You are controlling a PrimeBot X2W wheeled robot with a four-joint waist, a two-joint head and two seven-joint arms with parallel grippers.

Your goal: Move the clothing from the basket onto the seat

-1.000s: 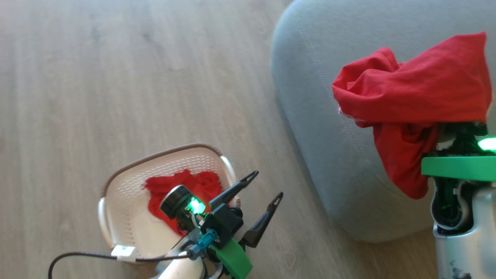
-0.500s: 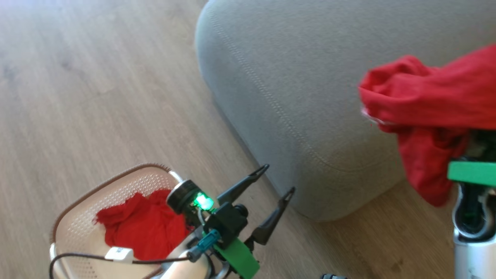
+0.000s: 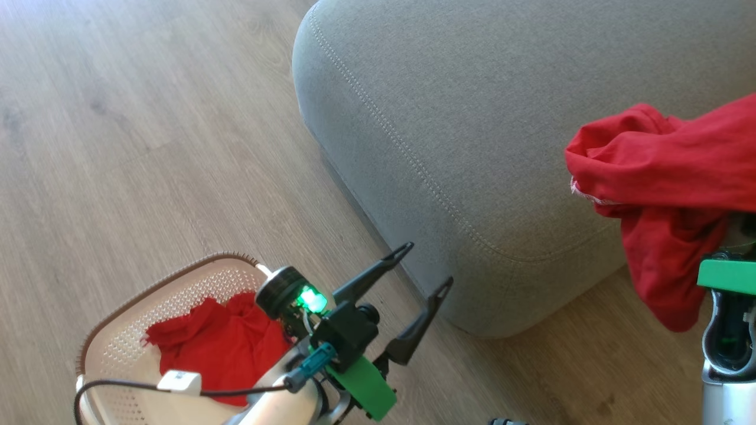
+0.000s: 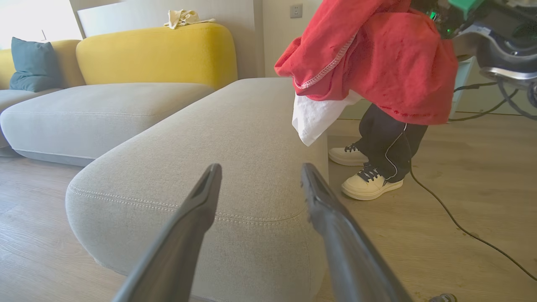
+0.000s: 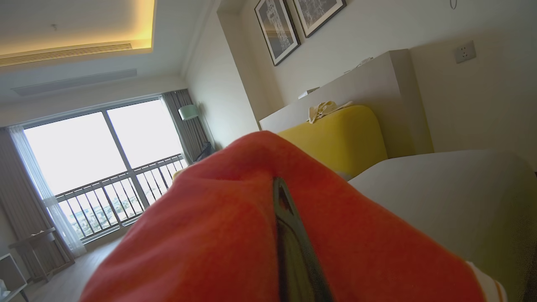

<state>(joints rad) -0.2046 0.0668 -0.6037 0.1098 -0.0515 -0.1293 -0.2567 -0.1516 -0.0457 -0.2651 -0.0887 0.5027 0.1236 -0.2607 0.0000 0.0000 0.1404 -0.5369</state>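
Pinching a red garment (image 3: 667, 177) in my right gripper (image 5: 280, 188), whose fingers are pressed together with the cloth bunched around them, I hold it raised above the seat (image 3: 502, 118), over the part nearest me. Its lower folds droop past the seat's near edge toward the floor (image 3: 118, 147), and a bit of white trim shows on it. My left gripper (image 3: 427, 264) is spread wide with nothing between its fingers, its tips just off the seat's rounded corner. The basket (image 3: 127, 330) sits on the floor to my left, apart from that corner, and the second red garment (image 3: 218, 348) lies crumpled inside it. A person's pale shoes (image 4: 369, 184) stand on the floor beside the seat.
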